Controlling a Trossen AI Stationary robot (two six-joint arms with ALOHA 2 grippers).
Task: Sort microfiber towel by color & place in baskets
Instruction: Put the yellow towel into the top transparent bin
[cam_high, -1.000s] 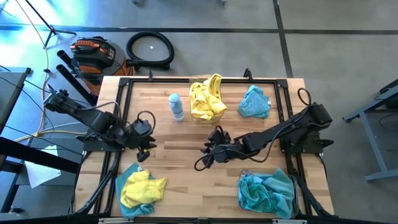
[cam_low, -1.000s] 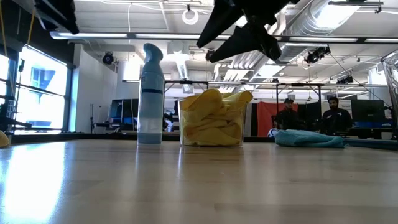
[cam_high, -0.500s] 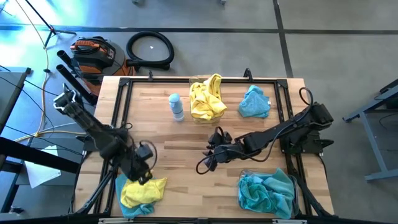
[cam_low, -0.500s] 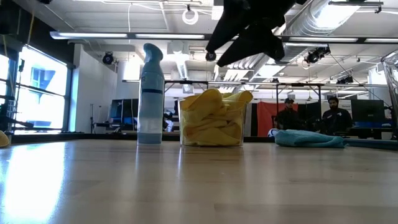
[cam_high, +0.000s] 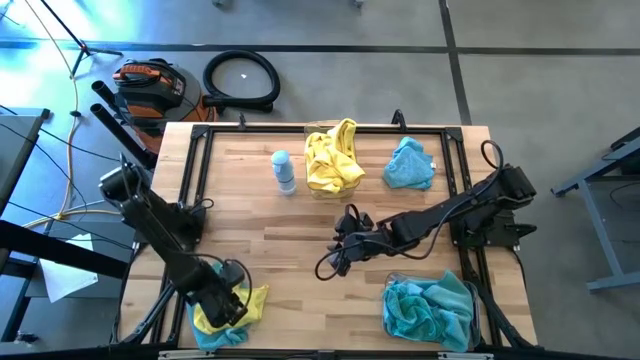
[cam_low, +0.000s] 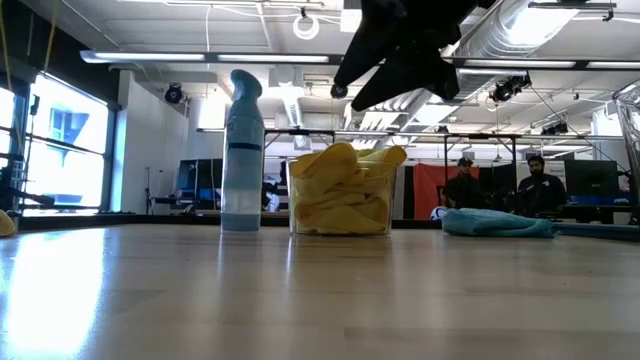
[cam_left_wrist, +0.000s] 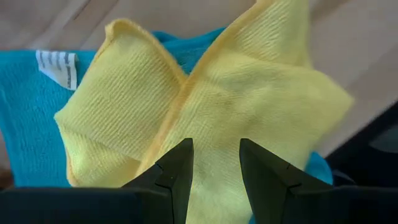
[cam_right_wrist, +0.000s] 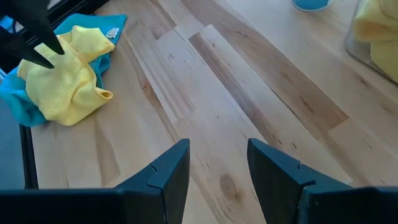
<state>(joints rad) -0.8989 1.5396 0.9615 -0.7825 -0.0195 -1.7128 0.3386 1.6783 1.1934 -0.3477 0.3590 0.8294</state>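
Note:
A yellow microfiber towel (cam_high: 245, 300) lies crumpled on a teal one (cam_high: 208, 335) at the table's near left corner. My left gripper (cam_left_wrist: 214, 155) points down just above the yellow towel (cam_left_wrist: 205, 93), open, with both fingers on one side of a fold; in the high view my left gripper (cam_high: 232, 305) covers part of the pile. My right gripper (cam_high: 345, 245) hangs open over the table's middle, holding nothing. A clear basket (cam_high: 330, 165) at the far middle holds yellow towels. Another basket (cam_high: 430, 310) at the near right holds teal ones. A loose teal towel (cam_high: 410, 165) lies far right.
A small white-and-blue bottle (cam_high: 284, 172) stands left of the yellow basket. Bare wood lies between the two arms and along the near edge's middle. A dark metal frame (cam_high: 195, 180) borders the table. People sit in the room behind the table (cam_low: 500, 185).
My left gripper has swung from the table's left middle toward the near edge and gone down over the yellow-and-teal pile, rolling and tipping until it points almost straight down. Its fingers have stayed open. The towels have not moved.

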